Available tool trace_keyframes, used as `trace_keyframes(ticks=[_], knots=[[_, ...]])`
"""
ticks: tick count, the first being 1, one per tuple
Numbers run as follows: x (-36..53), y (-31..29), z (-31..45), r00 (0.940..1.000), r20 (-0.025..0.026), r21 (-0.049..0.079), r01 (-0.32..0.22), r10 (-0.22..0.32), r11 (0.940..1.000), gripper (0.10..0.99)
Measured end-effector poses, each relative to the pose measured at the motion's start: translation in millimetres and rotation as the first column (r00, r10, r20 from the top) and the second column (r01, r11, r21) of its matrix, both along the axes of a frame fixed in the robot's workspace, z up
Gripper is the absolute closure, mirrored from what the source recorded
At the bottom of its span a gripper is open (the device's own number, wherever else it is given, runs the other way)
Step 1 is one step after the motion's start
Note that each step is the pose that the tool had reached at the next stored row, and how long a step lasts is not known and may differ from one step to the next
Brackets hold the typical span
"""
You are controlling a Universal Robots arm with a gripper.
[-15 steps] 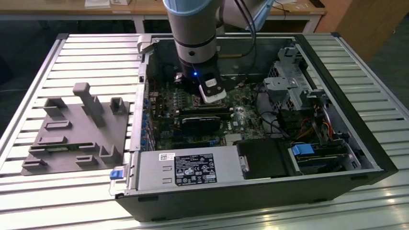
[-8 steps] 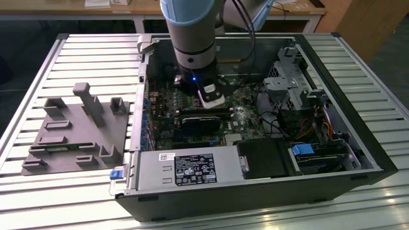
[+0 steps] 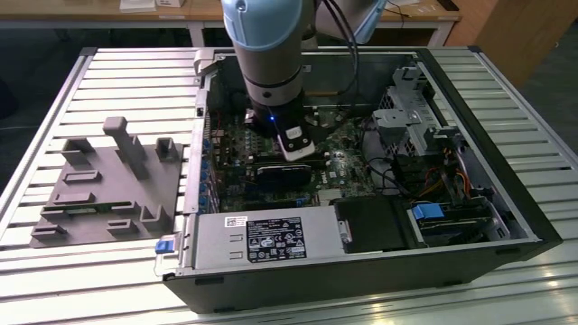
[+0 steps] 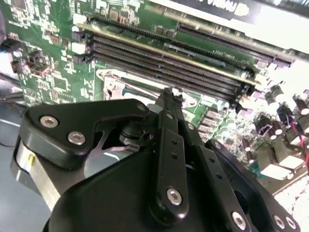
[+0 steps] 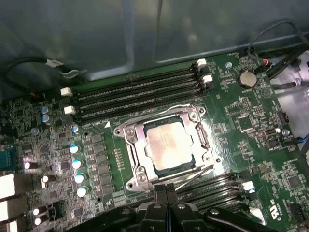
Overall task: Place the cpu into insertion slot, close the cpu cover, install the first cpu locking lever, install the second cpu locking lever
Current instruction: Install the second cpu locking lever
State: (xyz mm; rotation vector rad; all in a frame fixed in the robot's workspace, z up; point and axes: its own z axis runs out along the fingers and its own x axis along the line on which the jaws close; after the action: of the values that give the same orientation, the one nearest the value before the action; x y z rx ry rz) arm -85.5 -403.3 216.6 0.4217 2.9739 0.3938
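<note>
Slatted metal tabletop (image 3: 108,284) carries an open computer case (image 3: 361,271), the arm reaching down inside. Its gripper (image 5: 166,193) hangs with fingers pressed together, empty, just beside the insertion slot (image 5: 133,162). Beyond, the cpu (image 5: 166,144) sits in that slot under the lowered cpu cover (image 5: 140,137).

Little print could be made out. The white label (image 3: 276,239) on the silver power supply (image 3: 216,245) carried dark text and marks too small to read, as did most of the motherboard (image 5: 251,121) lettering.
</note>
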Motion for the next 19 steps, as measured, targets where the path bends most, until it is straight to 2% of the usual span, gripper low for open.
trace_keyframes(ticks=[3,6,8,15,19], knots=[[-1.1,-3.3,-1.4,1.0000,-0.0001,0.013,-0.003,0.003,0.9999,0.984],[-2.2,-4.3,-3.7,1.0000,0.0001,0.032,-0.008,0.008,0.9995,0.984],[-3.1,-4.6,-6.1,0.9999,0.0003,0.039,-0.012,0.012,0.9992,0.984],[-8.5,-6.2,-10.4,0.9998,0.0001,0.042,-0.021,0.021,0.9989,0.984],[-10.0,-10.0,-10.9,0.9997,0.0002,0.043,-0.025,0.025,0.9988,0.984]])
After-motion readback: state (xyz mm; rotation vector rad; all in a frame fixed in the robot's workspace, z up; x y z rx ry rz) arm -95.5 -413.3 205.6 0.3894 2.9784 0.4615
